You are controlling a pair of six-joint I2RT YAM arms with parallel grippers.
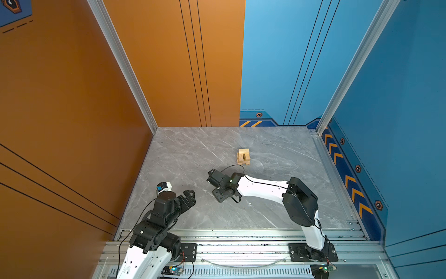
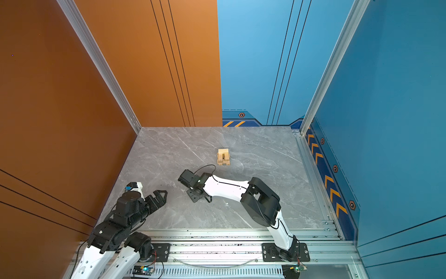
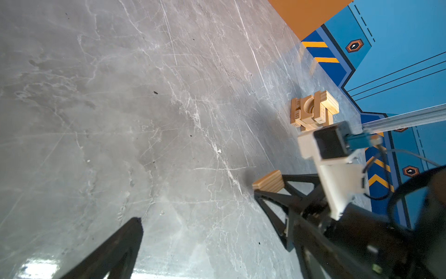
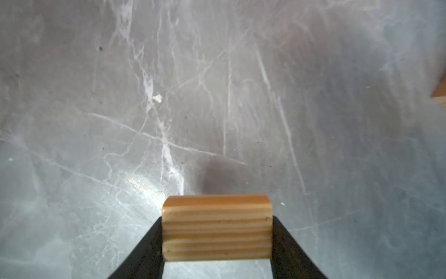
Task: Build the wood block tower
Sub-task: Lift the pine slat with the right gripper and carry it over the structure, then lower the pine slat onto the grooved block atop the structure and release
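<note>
With the left gripper [image 1: 189,196] wide apart and empty, the right gripper [image 4: 217,223] is clamped on a grooved wood block [image 4: 217,207] low over the table [image 1: 181,157], near the tower [image 1: 243,157], whose top is too small to read surely, so next the block probably must be carried over it and lowered level.

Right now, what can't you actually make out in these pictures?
- Tower: too small in both top views to count layers; the right wrist view's edge cuts it to one blurred corner.
- Wood block in the right gripper: hidden beneath the right arm in both top views; its length unseen.
- Left gripper: one finger hard to tell from the dark right gripper behind it in left wrist view.
</note>
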